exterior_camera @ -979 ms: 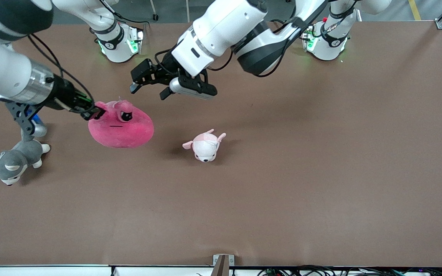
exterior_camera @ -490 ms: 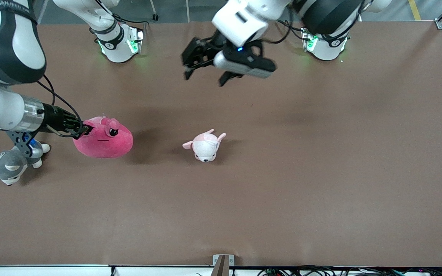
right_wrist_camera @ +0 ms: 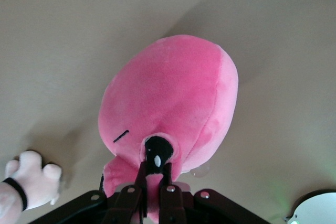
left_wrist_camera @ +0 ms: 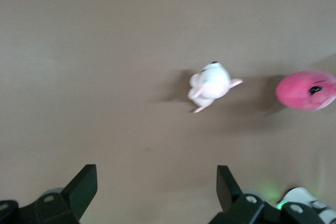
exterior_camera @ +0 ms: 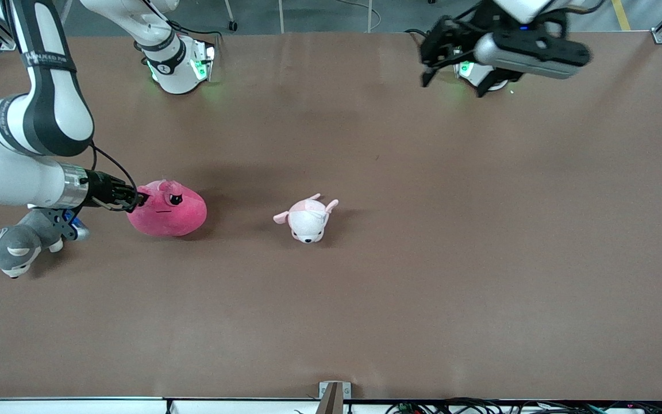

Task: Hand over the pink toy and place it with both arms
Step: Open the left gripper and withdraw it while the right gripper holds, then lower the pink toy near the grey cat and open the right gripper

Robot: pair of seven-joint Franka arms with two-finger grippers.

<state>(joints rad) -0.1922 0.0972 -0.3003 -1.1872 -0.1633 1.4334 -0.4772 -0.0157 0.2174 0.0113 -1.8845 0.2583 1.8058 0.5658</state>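
Two plush toys lie on the brown table (exterior_camera: 400,299), and one is partly hidden: the grey-and-white husky plush (exterior_camera: 12,244) at the right arm's end has its back covered by the right arm's wrist. The left arm is cut off at the top of the front view, so only its claw and camera bar show. The pink toy (exterior_camera: 167,211) is a hot-pink rounded blob with a dark bulging eye and a thin line mouth; the right claw holds it above the table between the husky and the pale pink-and-white puppy plush (exterior_camera: 308,218). The right claw (exterior_camera: 138,199) is clamped together on the toy's top edge by the eye. The left claw (exterior_camera: 454,66) hangs over its own base, fingers spread wide, holding nothing.
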